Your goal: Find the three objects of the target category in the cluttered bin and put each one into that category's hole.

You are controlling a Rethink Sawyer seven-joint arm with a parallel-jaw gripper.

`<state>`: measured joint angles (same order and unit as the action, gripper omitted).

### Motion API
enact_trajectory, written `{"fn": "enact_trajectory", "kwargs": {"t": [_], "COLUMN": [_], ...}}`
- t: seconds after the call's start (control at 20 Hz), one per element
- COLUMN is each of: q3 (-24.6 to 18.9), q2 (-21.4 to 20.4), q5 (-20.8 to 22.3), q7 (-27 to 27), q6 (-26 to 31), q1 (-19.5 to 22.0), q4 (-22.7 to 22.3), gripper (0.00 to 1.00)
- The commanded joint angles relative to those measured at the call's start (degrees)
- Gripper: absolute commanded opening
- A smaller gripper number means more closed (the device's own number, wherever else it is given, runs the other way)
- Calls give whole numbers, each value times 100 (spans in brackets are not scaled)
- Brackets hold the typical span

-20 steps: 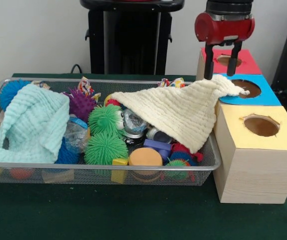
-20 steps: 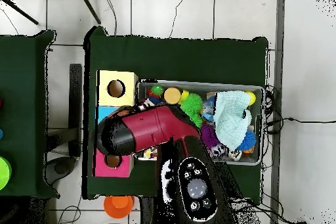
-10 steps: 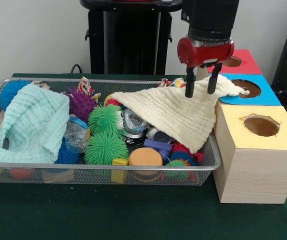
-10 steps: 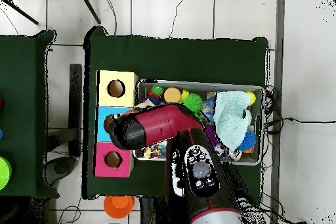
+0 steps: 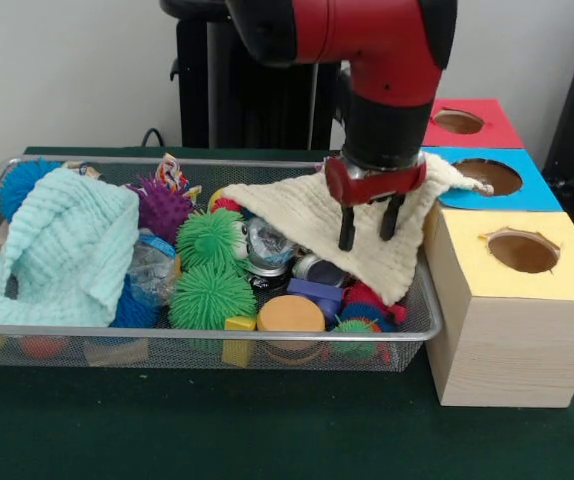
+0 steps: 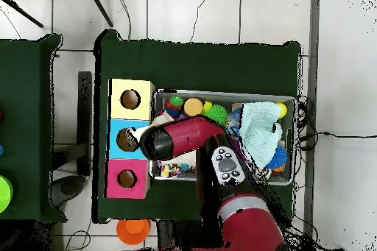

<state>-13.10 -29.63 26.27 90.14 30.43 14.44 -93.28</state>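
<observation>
The wire mesh bin [image 5: 217, 334] is full of clutter, and it also shows in the overhead view [image 6: 221, 93]. One crushed clear bottle with a blue label [image 5: 151, 268] lies half under a mint cloth [image 5: 67, 250]. A clear crumpled thing [image 5: 266, 243] beside the cream cloth may be another bottle. A cream cloth [image 5: 352, 235] covers the bin's right part and drapes onto the blue box. My gripper [image 5: 367, 225] hangs open and empty just above this cloth. In the overhead view the arm [image 6: 184, 138] hides the gripper.
Three wooden boxes with holes stand right of the bin: yellow [image 5: 522, 250], blue [image 5: 494, 177] and red [image 5: 459, 121]. The bin holds green [image 5: 210, 290], purple [image 5: 162, 208] and blue [image 5: 22, 183] spiky balls, a metal can [image 5: 312, 268], an orange disc [image 5: 290, 313] and blocks.
The gripper has moved from above the red and blue boxes leftward and down to just over the cream cloth in the bin. It stays open. The cloth has not moved.
</observation>
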Motion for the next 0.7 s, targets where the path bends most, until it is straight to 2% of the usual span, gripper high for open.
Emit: {"fn": "enact_trajectory", "kwargs": {"t": [0.05, 0.2, 0.4, 0.7], "q3": [-168, -293, -441, -553], "q2": [1256, 1480, 1509, 1622], "q5": [165, 42, -102, -63], "q7": [-520, -727, -833, -940], "q6": [971, 1407, 1743, 2133], "q1": [253, 339, 483, 532], "q4": [681, 775, 721, 843], "gripper": [100, 100, 100, 100]}}
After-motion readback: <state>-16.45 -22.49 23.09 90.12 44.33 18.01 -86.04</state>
